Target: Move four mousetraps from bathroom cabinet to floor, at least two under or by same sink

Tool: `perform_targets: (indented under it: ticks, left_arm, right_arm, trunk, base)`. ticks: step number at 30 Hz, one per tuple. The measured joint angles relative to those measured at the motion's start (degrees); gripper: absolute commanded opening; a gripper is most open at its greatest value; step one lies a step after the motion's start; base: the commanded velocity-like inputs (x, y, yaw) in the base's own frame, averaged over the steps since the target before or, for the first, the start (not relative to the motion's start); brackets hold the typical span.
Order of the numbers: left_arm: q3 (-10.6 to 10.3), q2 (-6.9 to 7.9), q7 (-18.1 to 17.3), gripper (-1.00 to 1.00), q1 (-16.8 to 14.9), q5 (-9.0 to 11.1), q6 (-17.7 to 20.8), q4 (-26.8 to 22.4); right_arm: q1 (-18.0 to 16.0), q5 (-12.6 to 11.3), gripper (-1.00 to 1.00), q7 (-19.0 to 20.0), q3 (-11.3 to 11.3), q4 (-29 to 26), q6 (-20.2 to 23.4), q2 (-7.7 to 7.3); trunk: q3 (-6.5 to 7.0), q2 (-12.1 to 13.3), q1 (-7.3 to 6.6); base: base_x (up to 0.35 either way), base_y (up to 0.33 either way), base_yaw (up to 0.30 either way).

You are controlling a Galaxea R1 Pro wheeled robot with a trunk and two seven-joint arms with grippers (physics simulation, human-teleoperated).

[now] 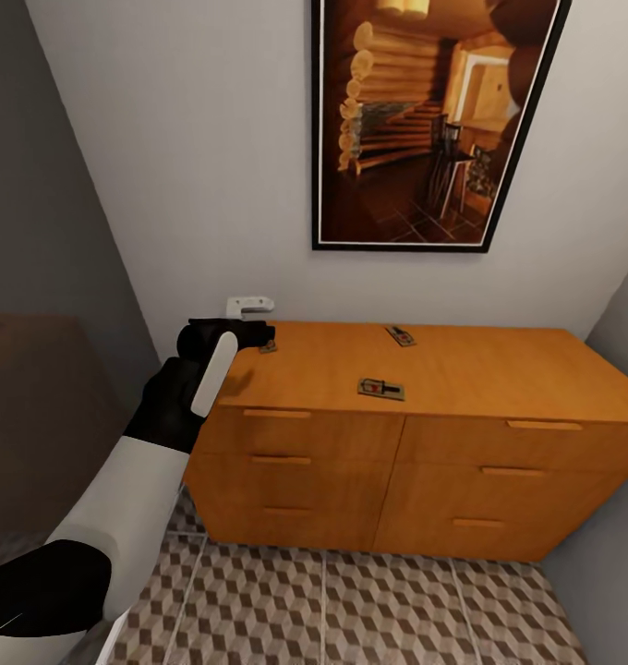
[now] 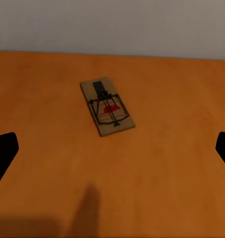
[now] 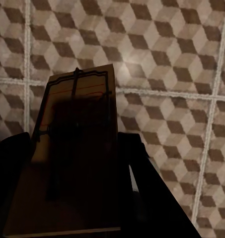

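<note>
The left claw hovered spread over the cabinet beside one mousetrap; the right claw clamped another mousetrap above the tiled floor.

Three mousetraps lie apart on the cabinet top.

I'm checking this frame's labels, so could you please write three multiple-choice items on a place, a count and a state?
1. Where does the left gripper hover?
A. over the cabinet's left end
B. over the floor
C. at the painting

2. How many mousetraps lie on the cabinet top?
A. one
B. three
C. five

3. What is the right gripper doing?
A. open, empty
B. shut on a mousetrap
C. shut on a handle

Key: 1 A, beside the corner trap. 2 B, head view shows three. 3 B, trap in right gripper above tiles.
</note>
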Motion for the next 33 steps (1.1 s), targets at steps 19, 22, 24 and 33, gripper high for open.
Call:
perform_targets:
  ticks: [19, 22, 24, 33]
  left_arm:
    - [0.0, 0.01, 0.0, 1.00, 0.0, 0.0, 0.0, 0.4]
    - [0.0, 0.01, 0.0, 1.00, 0.0, 0.0, 0.0, 0.4]
    - [0.0, 0.01, 0.0, 1.00, 0.0, 0.0, 0.0, 0.5]
    - [0.0, -0.02, 0.0, 1.00, 0.0, 0.0, 0.0, 0.9]
  right_arm:
    - [0.0, 0.0, -1.00, 0.0, 0.0, 0.0, 0.0, 0.00]
    - [0.0, 0.0, -1.00, 0.0, 0.0, 0.0, 0.0, 0.00]
    - [0.0, 0.0, -1.00, 0.0, 0.0, 0.0, 0.0, 0.00]
    - [0.0, 0.0, -1.00, 0.0, 0.0, 0.0, 0.0, 0.00]
  trunk:
    - [-1.57, 0.0, -0.01]
    - [-1.81, 0.0, -0.01]
    - [-1.97, 0.0, -0.01]
    - [-2.65, 0.0, -0.01]
  base:
    - [0.076, 0.000, 0.000]
    - [0.094, 0.000, 0.000]
    - [0.097, -0.025, 0.000]
    - [0.095, -0.060, 0.000]
